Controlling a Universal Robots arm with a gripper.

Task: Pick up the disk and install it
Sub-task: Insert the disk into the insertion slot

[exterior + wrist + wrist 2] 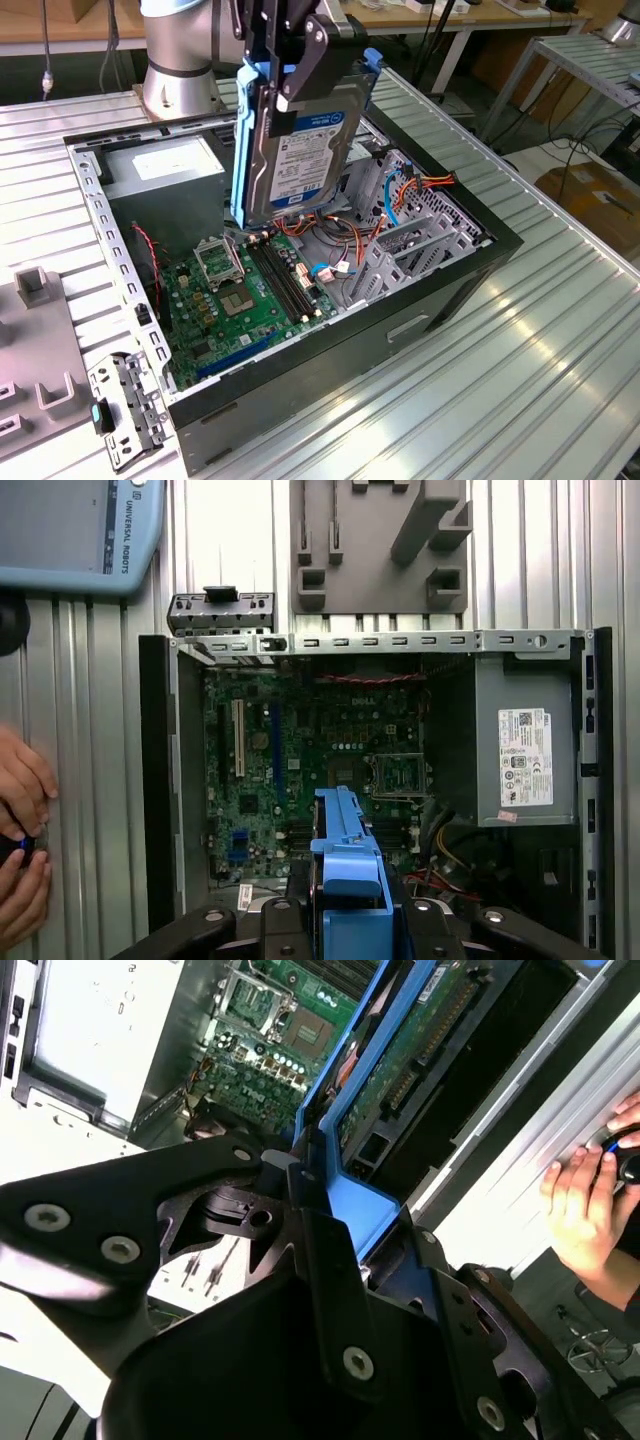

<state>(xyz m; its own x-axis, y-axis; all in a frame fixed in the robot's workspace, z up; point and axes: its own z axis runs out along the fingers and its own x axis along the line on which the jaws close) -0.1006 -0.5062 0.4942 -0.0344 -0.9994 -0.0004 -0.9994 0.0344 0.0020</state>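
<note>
Exterior view first: a ribbed silver aluminium table carries an open black tower computer case, lying on its side with its interior facing up. Behind the case stands the grey cylindrical base of the robot arm. A green motherboard covers the floor of the case, and loose orange, red and blue cables lie toward the exterior view's right of it. A grey moulded plastic fixture sits on the table at the exterior view's left, outside the case. A grey metal power supply box with a white sticker fills the case's far corner.

The flat silver-and-black metal disk, with a white-and-blue label and a blue plastic carrier frame, hangs upright above the open case. Its lower edge is over the motherboard, and I cannot tell how close it comes. The black gripper is clamped on the disk's upper end, its fingers pressed against the frame on either side. In the first wrist view the blue frame points down toward the motherboard.

A small grey metal cage with a blue latch lies on the table beside the case's near corner. In the second wrist view a person's hand rests on the table beyond the case.
</note>
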